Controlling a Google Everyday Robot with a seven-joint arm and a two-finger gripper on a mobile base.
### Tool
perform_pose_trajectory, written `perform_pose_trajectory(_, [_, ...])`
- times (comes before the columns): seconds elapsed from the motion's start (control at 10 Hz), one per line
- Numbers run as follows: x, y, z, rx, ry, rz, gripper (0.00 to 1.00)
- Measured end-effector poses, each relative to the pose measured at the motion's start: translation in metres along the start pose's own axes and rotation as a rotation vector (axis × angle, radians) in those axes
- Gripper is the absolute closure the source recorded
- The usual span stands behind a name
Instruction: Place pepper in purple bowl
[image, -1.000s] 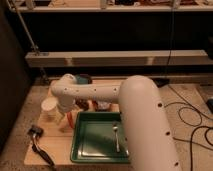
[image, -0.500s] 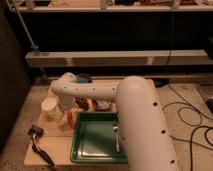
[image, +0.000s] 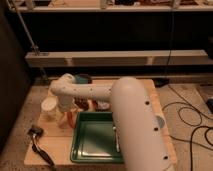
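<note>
- Gripper (image: 64, 118) is hanging low over the table (image: 55, 150); I cannot tell whether it is gripping anything.
- Pepper (image: 70, 119) is showing just beside it, toward the green tray (image: 95, 142).
- Purple bowl (image: 84, 79) is sitting beyond it, behind my arm.

Upper arm (image: 135, 125) slightly further left than before; gripper (image: 66, 115) beside tray (image: 95, 142)

tray (image: 95, 142) front-centre on tabletop (image: 60, 142) | cup (image: 49, 105) left of tray | tool (image: 66, 117) between them, pepper (image: 70, 119) at tool | bowl (image: 87, 78) behind tool, near rear edge | brush (image: 36, 134) front-left
</note>
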Motion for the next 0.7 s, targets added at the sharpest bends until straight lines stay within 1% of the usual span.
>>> perform_pose_trajectory(0.1, [0.000, 0.000, 0.000, 0.002, -0.003, -0.001, 0.43])
perform_pose_trajectory(0.2, [0.001, 0.000, 0.000, 0.008, -0.003, -0.004, 0.55])
perform_pose_trajectory(0.4, [0.002, -0.002, -0.001, 0.015, -0.004, -0.010, 0.73])
perform_pose_trajectory(0.5, [0.002, -0.005, -0.002, 0.023, -0.006, -0.014, 0.87])
perform_pose_trajectory(0.6, [0.002, -0.005, -0.008, 0.033, -0.009, -0.018, 0.96])
perform_pose_trajectory(0.7, [0.002, -0.005, -0.014, 0.048, -0.011, -0.026, 0.99])
